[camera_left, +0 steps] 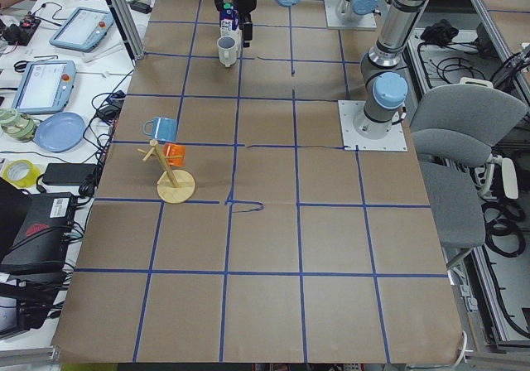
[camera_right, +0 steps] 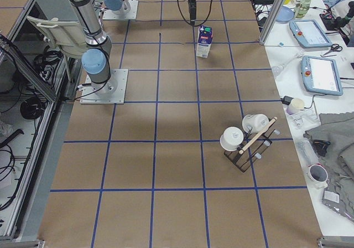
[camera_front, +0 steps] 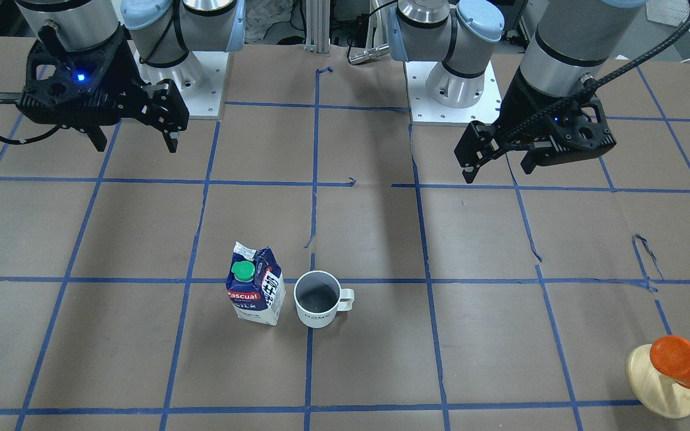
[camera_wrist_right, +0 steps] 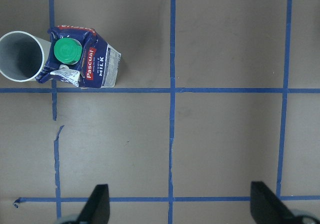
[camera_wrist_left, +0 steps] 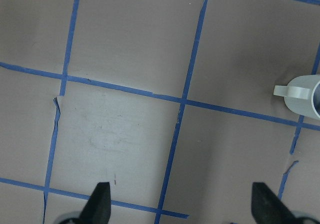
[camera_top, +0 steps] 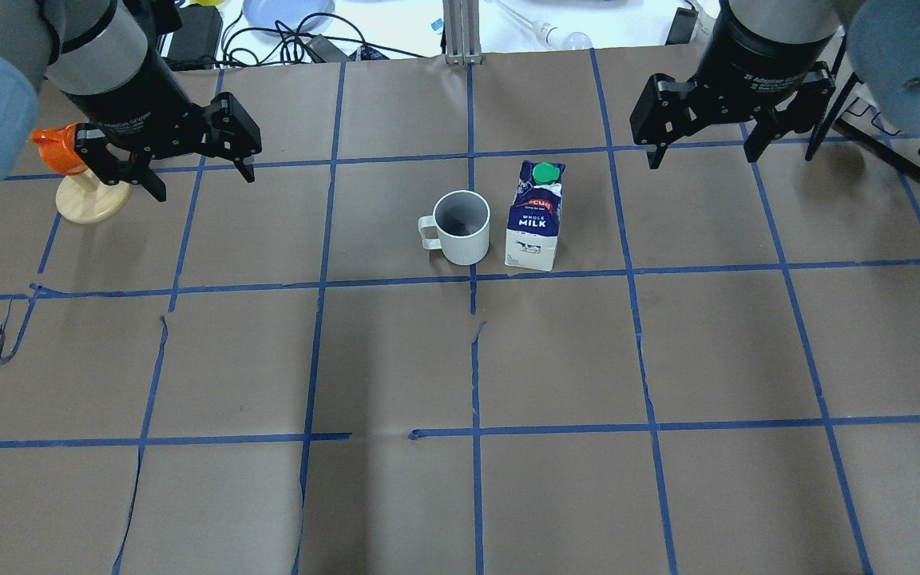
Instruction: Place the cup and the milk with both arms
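The white cup (camera_front: 318,306) stands upright at the table's middle, its handle towards the robot's left, and also shows in the overhead view (camera_top: 461,228). The blue and white milk (camera_front: 255,293) stands upright right beside it (camera_top: 536,220), green cap on top. My left gripper (camera_top: 204,185) is open and empty, raised well to the cup's left; it also shows in the front view (camera_front: 498,170). My right gripper (camera_top: 702,160) is open and empty, raised to the right of the milk (camera_wrist_right: 82,64). The left wrist view shows the cup's handle (camera_wrist_left: 292,90) and part of its body.
An orange cup on a round wooden stand (camera_top: 81,184) sits close by the left gripper, at the table's far left. A rack with white cups (camera_right: 246,140) stands further along the table on the robot's right. Blue tape lines grid the brown paper.
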You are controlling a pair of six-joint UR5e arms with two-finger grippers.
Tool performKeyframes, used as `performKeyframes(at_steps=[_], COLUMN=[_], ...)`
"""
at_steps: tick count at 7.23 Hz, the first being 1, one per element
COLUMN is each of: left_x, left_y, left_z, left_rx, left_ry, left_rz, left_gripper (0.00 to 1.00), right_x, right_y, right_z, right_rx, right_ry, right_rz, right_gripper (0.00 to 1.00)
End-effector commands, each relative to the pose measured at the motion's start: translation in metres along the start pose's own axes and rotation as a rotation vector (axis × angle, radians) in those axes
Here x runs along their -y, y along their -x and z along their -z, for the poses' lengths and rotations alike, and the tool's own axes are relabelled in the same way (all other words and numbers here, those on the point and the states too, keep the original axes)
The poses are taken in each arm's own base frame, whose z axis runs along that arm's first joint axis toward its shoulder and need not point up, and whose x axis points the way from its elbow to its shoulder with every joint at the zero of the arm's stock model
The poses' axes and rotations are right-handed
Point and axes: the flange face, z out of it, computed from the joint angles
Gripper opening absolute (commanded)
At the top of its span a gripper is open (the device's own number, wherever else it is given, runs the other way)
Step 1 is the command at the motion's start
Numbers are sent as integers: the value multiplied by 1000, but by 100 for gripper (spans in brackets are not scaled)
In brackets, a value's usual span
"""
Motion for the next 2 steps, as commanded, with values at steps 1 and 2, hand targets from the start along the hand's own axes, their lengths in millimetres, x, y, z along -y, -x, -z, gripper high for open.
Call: performKeyframes(at_steps=[1,2], left_x=[1,0], left_y=[2,3], left_z=[0,0], left_rx=[0,0], left_ry=[1,1], left_rz=[4,5], left_gripper=[100,100], right_x=[-2,-1], right_y=[3,4], right_z=[1,2], right_rx=[4,7], right_ry=[1,-5], right_rz=[6,6], right_gripper=[100,100])
